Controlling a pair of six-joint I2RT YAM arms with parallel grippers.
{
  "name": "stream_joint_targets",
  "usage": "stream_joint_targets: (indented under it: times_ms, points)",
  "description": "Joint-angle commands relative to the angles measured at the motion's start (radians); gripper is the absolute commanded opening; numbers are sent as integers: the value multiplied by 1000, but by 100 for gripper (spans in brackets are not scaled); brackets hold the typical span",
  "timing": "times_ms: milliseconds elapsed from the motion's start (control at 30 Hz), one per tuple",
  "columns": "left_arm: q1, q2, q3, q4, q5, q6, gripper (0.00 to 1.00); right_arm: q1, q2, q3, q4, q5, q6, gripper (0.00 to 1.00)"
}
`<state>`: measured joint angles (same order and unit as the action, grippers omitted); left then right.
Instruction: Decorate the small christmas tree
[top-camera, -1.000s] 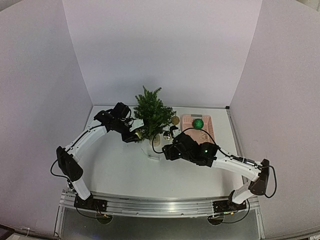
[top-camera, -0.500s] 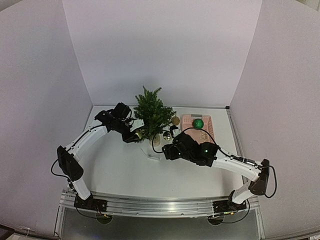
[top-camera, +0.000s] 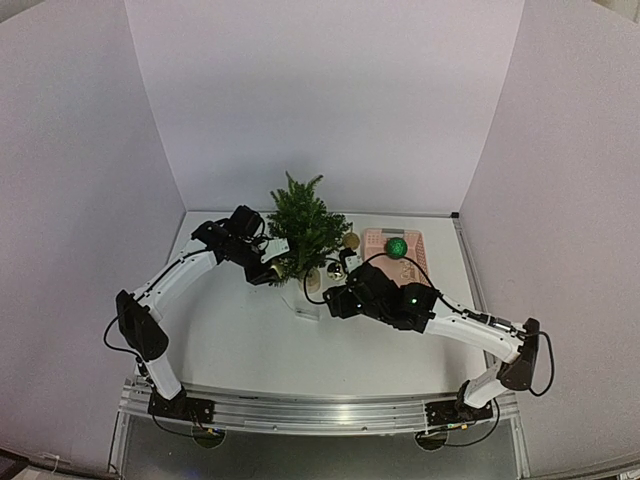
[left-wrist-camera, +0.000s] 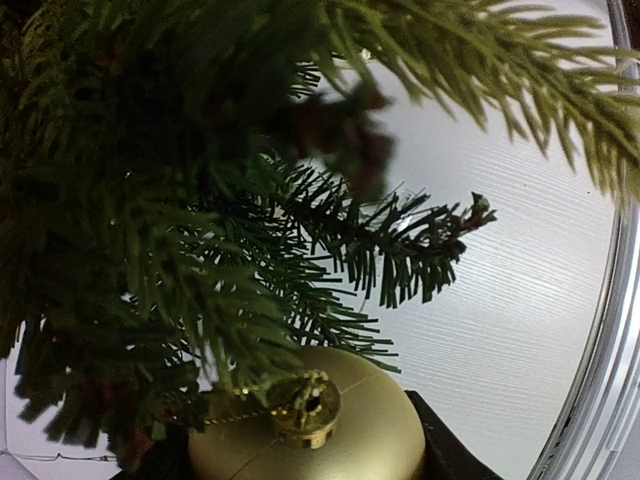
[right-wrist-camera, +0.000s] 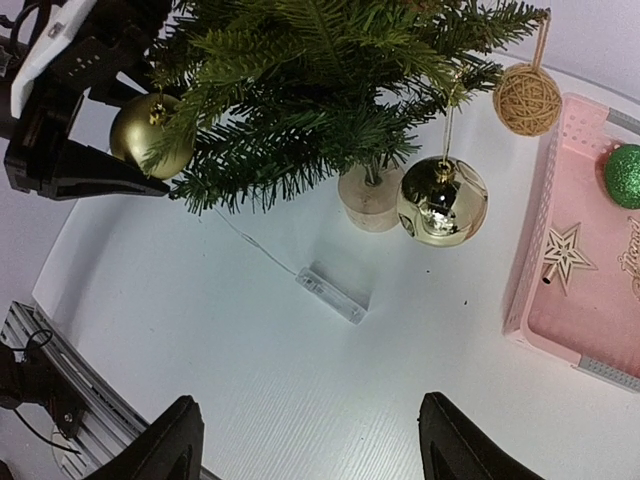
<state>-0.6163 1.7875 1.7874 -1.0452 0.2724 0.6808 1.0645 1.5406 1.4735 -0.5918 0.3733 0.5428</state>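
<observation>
The small christmas tree (top-camera: 300, 225), bushy dark-green needles over a pale pot (right-wrist-camera: 370, 197), stood at the white bench's (top-camera: 250, 340) far middle. A pink perforated plastic basket (right-wrist-camera: 528, 250) sat near it at 3 o'clock, and open bench lay toward 6 o'clock. The left gripper's (top-camera: 266, 268) jaws were clamped on a matte gold ball (right-wrist-camera: 148, 135) at the tree's 7 o'clock fringe. The right gripper's (right-wrist-camera: 315, 445) jaws stood apart, empty. The right wrist view showed a shiny gold bauble (right-wrist-camera: 442, 200) and a twine ball (right-wrist-camera: 527, 98) hanging. Both wrist views showed the held ball's ribbed cap (left-wrist-camera: 305, 400).

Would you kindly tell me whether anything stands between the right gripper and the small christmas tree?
Nothing upright does. Only a small clear box lies flat on the table between the right gripper and the small christmas tree.
</observation>
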Motion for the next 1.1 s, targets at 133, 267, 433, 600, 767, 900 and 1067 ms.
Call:
stream_joint_targets:
  times_ms: [133, 267, 433, 600, 767, 900, 1067]
  points:
    - [0, 10, 25, 15, -7, 6, 0, -4, -3, 32, 6, 3, -7, 72]
    - [0, 8, 30, 17, -1, 3, 7, -4, 0, 33, 6, 2, -6, 72]
    - [0, 2, 26, 26, 2, 0, 22, -4, 1, 34, 6, 2, -7, 72]
    - [0, -4, 15, 40, 0, -3, 38, -4, 1, 32, 6, 2, -5, 72]
    - [0, -4, 13, 41, 4, -3, 48, -4, 0, 31, 6, 3, -4, 72]
    - [-1, -6, 11, 43, 3, -1, 62, -4, -2, 31, 6, 3, -4, 72]
    - [0, -9, 10, 47, 2, 0, 74, -5, -5, 31, 6, 4, -3, 72]
